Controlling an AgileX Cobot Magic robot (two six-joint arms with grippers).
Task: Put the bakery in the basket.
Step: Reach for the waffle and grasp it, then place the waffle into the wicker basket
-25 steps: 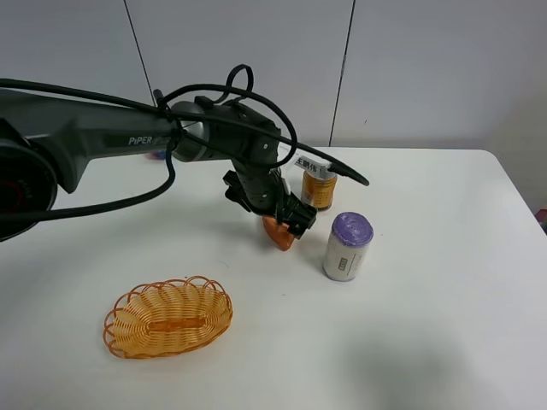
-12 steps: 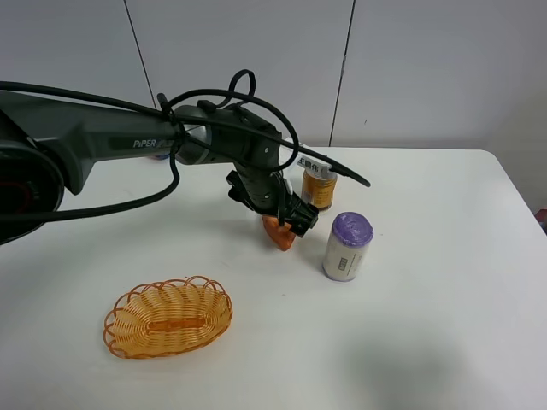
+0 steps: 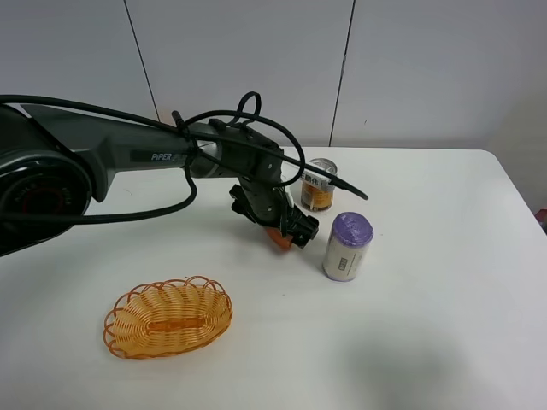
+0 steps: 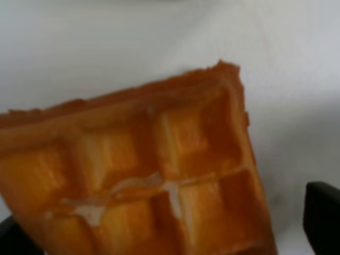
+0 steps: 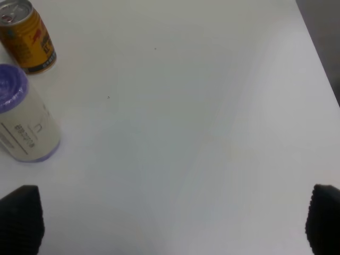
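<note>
Sitting apart from basket point(image 3: 167, 317), bakery point(image 3: 275, 238), seemingly between left hand's point(image 3: 287, 232) parted fingers point(image 4: 322, 215).

Grid-topped, orange-brown waffle wedge point(image 3: 275, 237) lies mid-surface; oval wicker basket point(image 3: 167, 283) sits well apart, nearer the camera.

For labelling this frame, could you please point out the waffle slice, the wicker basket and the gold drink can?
waffle slice point(image 4: 143, 175): left wrist view, on its grid-patterned top.
wicker basket point(image 3: 168, 320): exterior high view, on its bare woven floor.
gold drink can point(image 3: 317, 197): exterior high view, on its side wall.
</note>
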